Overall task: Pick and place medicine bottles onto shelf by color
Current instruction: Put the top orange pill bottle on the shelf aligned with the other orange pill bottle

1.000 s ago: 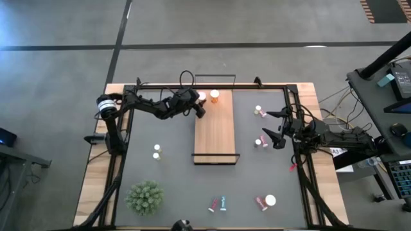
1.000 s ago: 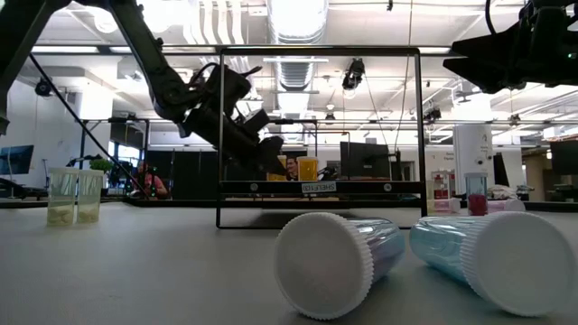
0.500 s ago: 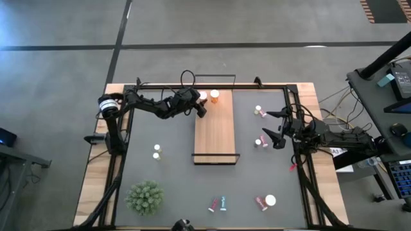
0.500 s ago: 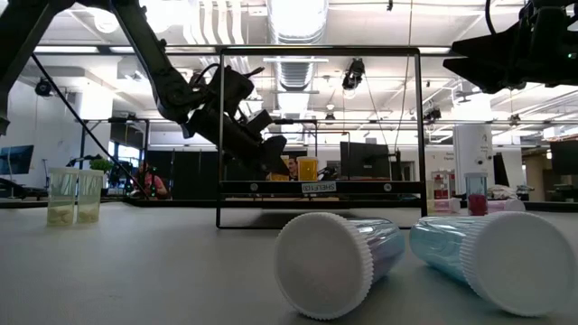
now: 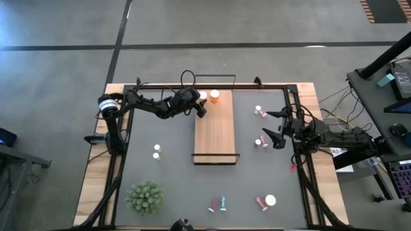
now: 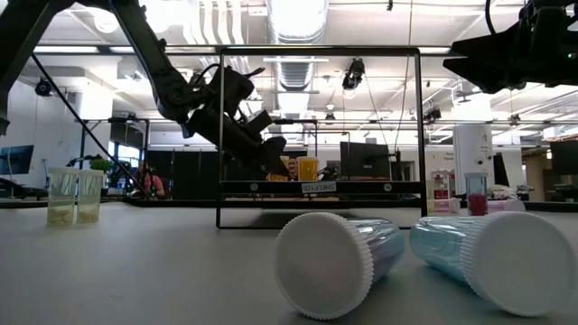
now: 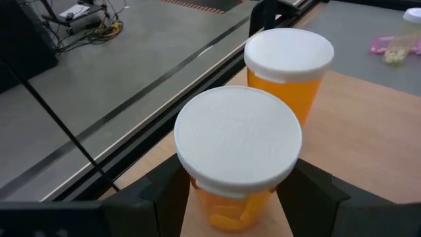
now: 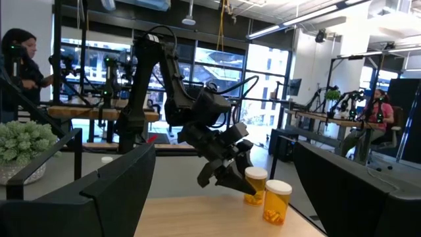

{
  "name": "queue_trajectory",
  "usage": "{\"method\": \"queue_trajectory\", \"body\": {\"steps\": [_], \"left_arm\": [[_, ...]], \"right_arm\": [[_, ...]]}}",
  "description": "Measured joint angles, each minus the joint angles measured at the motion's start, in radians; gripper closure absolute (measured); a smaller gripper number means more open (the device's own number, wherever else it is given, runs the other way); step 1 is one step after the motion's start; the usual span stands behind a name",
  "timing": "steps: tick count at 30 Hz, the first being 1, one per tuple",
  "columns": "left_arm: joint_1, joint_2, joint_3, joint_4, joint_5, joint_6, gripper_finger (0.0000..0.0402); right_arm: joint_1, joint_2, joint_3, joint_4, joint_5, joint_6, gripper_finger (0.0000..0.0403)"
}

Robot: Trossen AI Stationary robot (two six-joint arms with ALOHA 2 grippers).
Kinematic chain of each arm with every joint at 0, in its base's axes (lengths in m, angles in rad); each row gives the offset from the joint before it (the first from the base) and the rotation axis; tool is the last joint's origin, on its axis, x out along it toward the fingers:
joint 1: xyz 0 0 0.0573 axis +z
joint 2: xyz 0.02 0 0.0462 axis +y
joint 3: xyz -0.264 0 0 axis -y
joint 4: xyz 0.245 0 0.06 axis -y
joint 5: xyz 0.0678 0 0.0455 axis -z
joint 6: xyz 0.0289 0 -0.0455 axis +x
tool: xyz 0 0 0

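Two orange medicine bottles stand side by side at the shelf's far end. The left gripper is clamped on the nearer orange bottle. The right gripper, fingers apart, hovers near a pink bottle.

You can see the base of the held white-capped orange medicine bottle just inside the left wrist picture's lower edge. Around the long light-wood shelf, the scattered bottles are too small to tell their labels from above.
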Motion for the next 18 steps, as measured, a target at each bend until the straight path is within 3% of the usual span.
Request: {"method": "queue_trajectory", "body": {"steps": [13, 18], "left_arm": [[0.000, 0.000, 0.000, -0.003, 0.002, -0.059, 0.0211], [0.000, 0.000, 0.000, -0.013, 0.004, -0.059, 0.0182]], "right_arm": [[0.000, 0.000, 0.000, 0.000, 0.000, 0.000, 0.0053], [0.000, 0.000, 0.000, 0.000, 0.000, 0.000, 0.0053]]}}
